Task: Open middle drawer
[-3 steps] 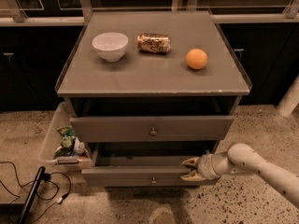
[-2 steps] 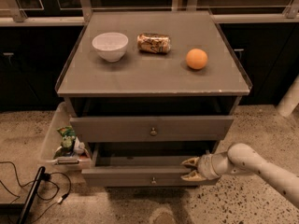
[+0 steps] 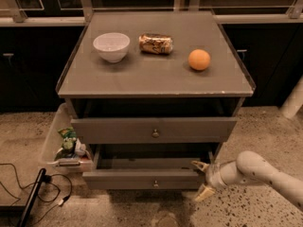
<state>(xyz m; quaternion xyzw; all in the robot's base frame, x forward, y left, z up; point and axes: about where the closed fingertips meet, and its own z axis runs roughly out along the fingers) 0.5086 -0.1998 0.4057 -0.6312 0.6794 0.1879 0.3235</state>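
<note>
The middle drawer (image 3: 142, 178) is the lower grey front with a small round knob (image 3: 155, 184). It stands pulled out a little from the cabinet, with its dark inside showing behind the front. Above it is the taller, wider grey front (image 3: 154, 129) with the same knob. The thinnest front is out of view. My gripper (image 3: 199, 180) is at the right end of the middle drawer's front, on a white arm (image 3: 255, 169) coming from the lower right. Its fingers (image 3: 199, 165) are spread apart, one above and one below the front's level, and hold nothing.
On the cabinet top (image 3: 156, 79) are a white bowl (image 3: 111, 46), a can lying on its side (image 3: 155, 44) and an orange (image 3: 199, 59). A clear bin of snacks (image 3: 66, 148) stands at the left. Cables (image 3: 28, 193) lie on the floor. A white post (image 3: 293, 100) stands at the right.
My gripper has shifted slightly right and down along the drawer's right end, and its fingers look wider apart. The drawer stays pulled out by the same amount.
</note>
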